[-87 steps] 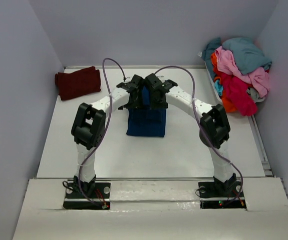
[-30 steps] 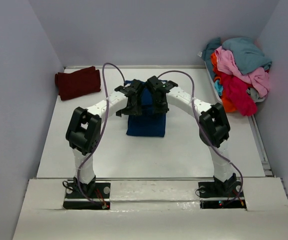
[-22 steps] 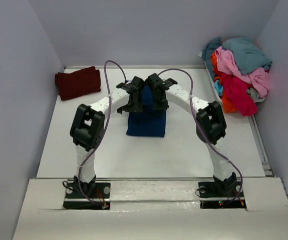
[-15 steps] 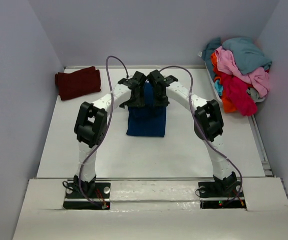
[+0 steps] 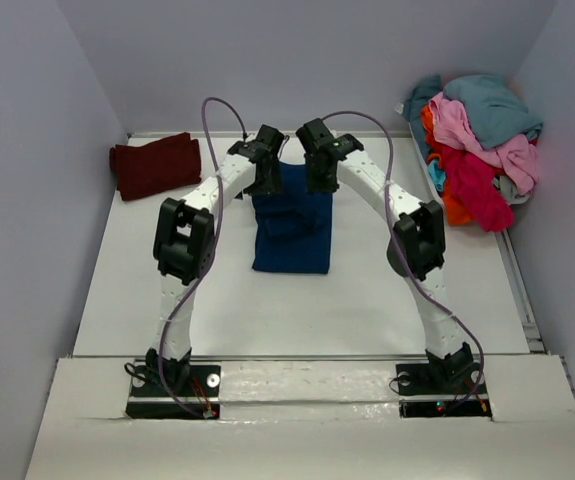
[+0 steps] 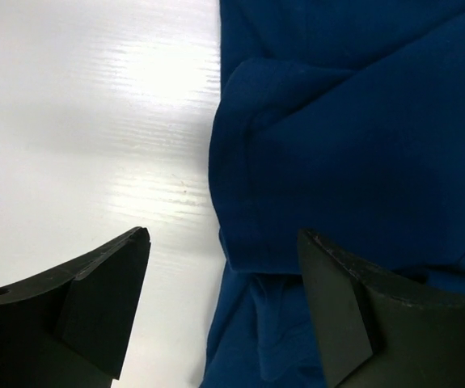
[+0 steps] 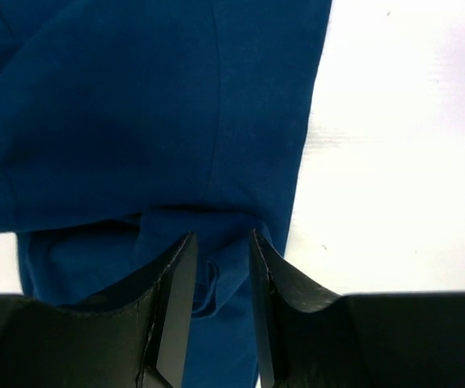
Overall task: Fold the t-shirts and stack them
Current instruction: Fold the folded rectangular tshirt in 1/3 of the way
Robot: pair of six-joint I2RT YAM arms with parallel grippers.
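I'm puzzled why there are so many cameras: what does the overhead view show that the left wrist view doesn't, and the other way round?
Only the overhead view shows the folded maroon t-shirt at the far left and the heap of colourful t-shirts at the far right. Only the left wrist view shows, close up, the left pincer open, one finger over the table and one over the cloth, the shirt's edge between them. Both show the blue t-shirt on the white table.

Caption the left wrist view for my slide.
Open left gripper over the edge of the folded blue t-shirt on the white table.
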